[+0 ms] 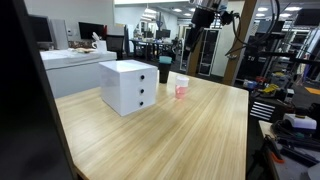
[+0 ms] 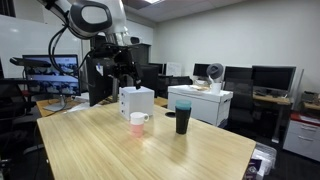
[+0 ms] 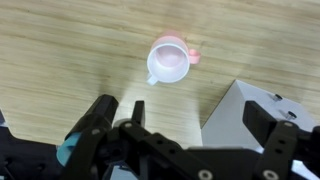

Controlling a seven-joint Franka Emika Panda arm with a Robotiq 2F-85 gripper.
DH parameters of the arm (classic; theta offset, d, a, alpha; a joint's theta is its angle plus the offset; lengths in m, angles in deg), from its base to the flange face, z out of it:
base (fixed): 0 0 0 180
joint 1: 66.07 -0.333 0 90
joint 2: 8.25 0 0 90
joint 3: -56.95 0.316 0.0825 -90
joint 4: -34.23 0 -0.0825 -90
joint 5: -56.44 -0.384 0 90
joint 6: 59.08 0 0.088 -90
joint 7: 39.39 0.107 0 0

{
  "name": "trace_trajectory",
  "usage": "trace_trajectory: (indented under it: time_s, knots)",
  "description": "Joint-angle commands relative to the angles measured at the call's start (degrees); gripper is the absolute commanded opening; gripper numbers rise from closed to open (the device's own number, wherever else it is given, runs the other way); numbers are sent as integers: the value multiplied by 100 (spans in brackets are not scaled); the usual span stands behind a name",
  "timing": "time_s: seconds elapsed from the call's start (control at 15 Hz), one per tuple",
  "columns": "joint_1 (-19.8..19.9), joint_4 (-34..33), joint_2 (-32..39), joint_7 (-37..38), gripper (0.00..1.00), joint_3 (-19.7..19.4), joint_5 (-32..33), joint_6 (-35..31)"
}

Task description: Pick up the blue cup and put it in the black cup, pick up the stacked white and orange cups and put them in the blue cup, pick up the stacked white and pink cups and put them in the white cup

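Your jaws stand wide open and hold nothing, hanging on the arm [image 2: 108, 35] above the wooden worktop [image 1: 190, 140]. In the wrist view the stacked white and pink cups [image 3: 170, 62] sit upright below the jaws, with bare wood all round them. A white drawer box [image 2: 137, 100] stands just beside the stack, toward the worktop's far edge in an exterior view [image 1: 128, 87]; its corner shows close to one jaw in the wrist view. The black cup [image 2: 183, 120] stands apart from the stack, near an edge of the worktop, with the blue cup [image 2: 183, 103] nested inside it, rim showing. Broad open wood runs from the stack to the other edges.
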Motion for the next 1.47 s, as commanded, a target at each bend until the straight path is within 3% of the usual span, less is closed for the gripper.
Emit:
trace_trajectory:
  time_s: [0.0, 0.33, 0.8, 1.4]
  knots:
    - [101, -40, 774, 189, 100, -68, 24, -500]
    - [125, -231, 1615, 423, 100, -15, -26, -651]
    - [92, -353, 1577, 567, 100, 145, 109, -621]
    - [136, -412, 1682, 810, 100, 73, 152, -290]
